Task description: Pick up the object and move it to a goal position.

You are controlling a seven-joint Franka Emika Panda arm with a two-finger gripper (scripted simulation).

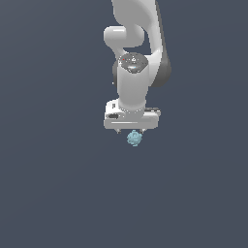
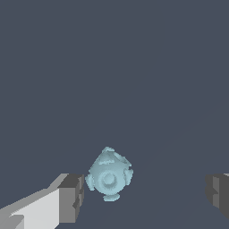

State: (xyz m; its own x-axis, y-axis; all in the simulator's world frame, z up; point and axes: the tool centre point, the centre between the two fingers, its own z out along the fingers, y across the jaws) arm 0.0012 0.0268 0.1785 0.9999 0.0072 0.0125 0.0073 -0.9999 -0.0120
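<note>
The object [image 1: 134,138] is a tiny pale blue-teal bumpy blob on the dark grey surface, just at the edge of the white hand in the exterior view. In the wrist view the object [image 2: 108,175] lies between the two grey fingers [image 2: 71,197], close to one of them and far from the other; I cannot tell whether it touches the near one. My gripper [image 1: 131,131] points down over it, and in the wrist view the gripper [image 2: 145,194] is wide open and holds nothing. The hand hides most of the fingers in the exterior view.
The white arm [image 1: 133,63] reaches in from the top of the exterior view. Around it there is only a plain dark grey surface [image 1: 58,184]. No goal marker shows.
</note>
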